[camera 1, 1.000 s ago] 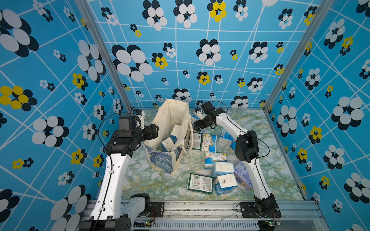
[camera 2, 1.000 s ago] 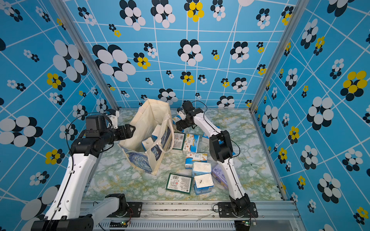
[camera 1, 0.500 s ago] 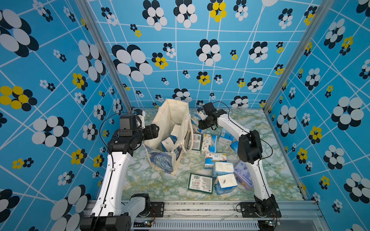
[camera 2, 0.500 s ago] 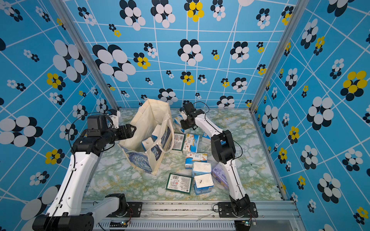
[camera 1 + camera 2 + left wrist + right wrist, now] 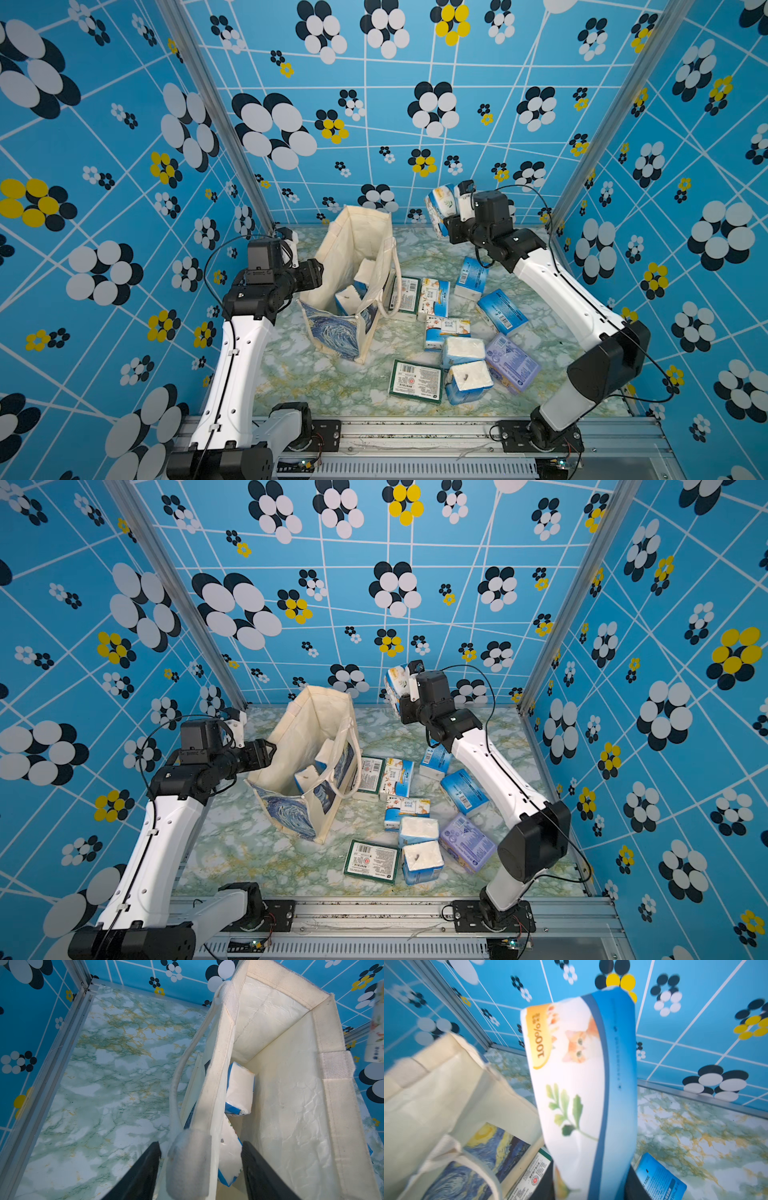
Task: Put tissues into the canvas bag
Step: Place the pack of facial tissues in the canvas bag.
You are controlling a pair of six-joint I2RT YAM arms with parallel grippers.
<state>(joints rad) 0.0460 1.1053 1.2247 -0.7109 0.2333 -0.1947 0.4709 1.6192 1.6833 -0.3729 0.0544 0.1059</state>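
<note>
The canvas bag [image 5: 357,249] [image 5: 309,729] stands open at the back left of the marble table, with two tissue packs [image 5: 240,1088] inside. My left gripper [image 5: 318,276] [image 5: 200,1145] is open, its jaws straddling the bag's near rim at the handle patch [image 5: 188,1163] without pinching it. My right gripper [image 5: 442,214] [image 5: 589,1167] is shut on a blue-and-white tissue pack [image 5: 440,205] [image 5: 581,1084] with a cat print. It holds the pack upright in the air, to the right of the bag's mouth near the back wall.
Several loose tissue packs [image 5: 434,297] lie right of the bag, among them a lavender one [image 5: 511,365] and a green-labelled one [image 5: 415,380] near the front. Patterned walls close in the back and both sides. A metal rail [image 5: 415,432] runs along the front.
The right gripper closed on the cat-print pack and lifted it up and to the right. The left jaws narrowed around the bag's rim.
</note>
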